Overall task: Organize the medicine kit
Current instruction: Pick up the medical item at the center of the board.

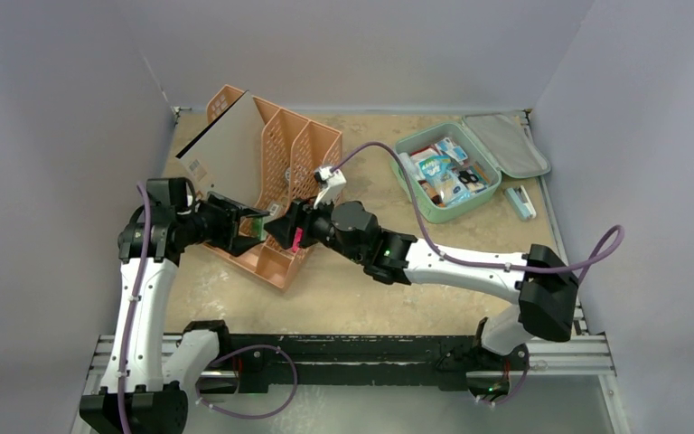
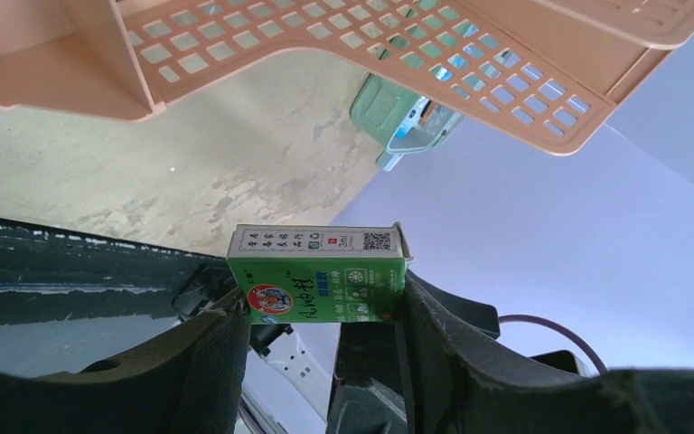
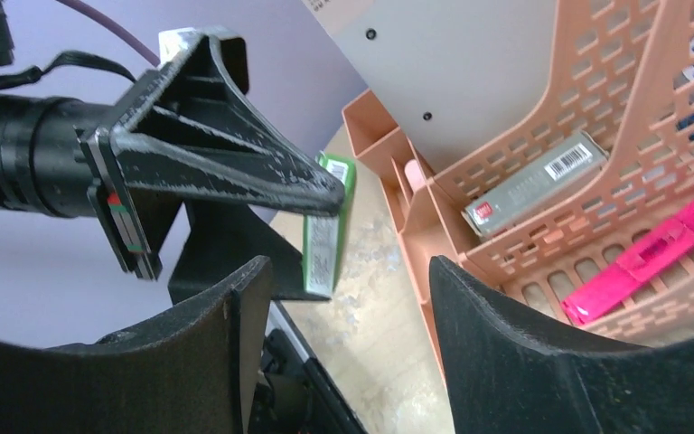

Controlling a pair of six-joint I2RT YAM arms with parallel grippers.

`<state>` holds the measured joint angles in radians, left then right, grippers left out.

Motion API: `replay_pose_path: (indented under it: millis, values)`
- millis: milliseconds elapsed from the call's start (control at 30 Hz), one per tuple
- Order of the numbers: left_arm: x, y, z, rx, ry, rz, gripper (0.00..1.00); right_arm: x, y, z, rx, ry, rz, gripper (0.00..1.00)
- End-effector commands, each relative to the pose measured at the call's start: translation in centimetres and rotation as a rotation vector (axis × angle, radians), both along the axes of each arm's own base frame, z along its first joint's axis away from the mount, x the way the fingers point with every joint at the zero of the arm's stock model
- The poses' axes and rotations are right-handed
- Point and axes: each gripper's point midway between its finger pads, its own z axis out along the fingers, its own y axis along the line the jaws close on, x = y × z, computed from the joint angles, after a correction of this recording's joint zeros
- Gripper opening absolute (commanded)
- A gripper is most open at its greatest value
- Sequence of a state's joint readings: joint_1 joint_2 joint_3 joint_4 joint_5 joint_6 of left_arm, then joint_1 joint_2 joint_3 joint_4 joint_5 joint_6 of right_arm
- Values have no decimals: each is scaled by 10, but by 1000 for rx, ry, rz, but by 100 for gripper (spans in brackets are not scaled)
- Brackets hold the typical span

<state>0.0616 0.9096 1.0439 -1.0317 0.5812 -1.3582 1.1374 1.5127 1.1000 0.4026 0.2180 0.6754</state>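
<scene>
At the left, the left gripper (image 1: 251, 224) is clamped on a small green and white cardboard carton (image 2: 318, 276), with one finger pressing on each end. It holds the carton in the air just beside the near end of the orange plastic mesh file rack (image 1: 282, 145). A flat grey-white board (image 1: 221, 149) leans in the leftmost slot of this rack. In other compartments lie a grey box with a barcode label (image 3: 529, 181) and a bright pink flat packet (image 3: 651, 253) — neither is taken out yet.

The right gripper (image 1: 280, 231) faces the carton from the other side, with its jaws apart and nothing between them. It looks to me ready to receive the carton, but I see no contact.

Well apart from both grippers, at the far right of the table, stands the mint-green soft medicine kit (image 1: 411, 188). Its grey-lined lid (image 1: 506, 145) is folded open behind it, and several small packets already lie closely inside. A small pale object (image 1: 520, 202) lies on the table just beside the kit; I cannot tell what it is.

I judge the task about halfway done — the kit is partly filled. What is left is the carton in hand, the two items in the rack, perhaps the pale object, and closing the lid.
</scene>
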Motion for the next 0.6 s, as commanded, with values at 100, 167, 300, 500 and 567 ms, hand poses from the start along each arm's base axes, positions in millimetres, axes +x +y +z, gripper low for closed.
replay_pose_path:
  millis: [100, 167, 300, 500, 567]
  values:
    - [-3, -11, 21, -56, -50, -36, 46, 10, 17, 53, 128, -118, -35, 64]
    - [-2, -13, 23, -71, -55, -40, 45, 11, 23, 48, 114, -115, -29, 64]
    - [-2, -15, 26, -79, -62, -52, 45, 15, 30, 46, 108, -104, -37, 62]
    - [-3, -15, 25, -78, -59, -48, 45, 15, 37, 39, 103, -72, -33, 53]
    - [-3, -16, 25, -83, -58, -48, 45, 13, 40, 35, 105, -62, -34, 49]
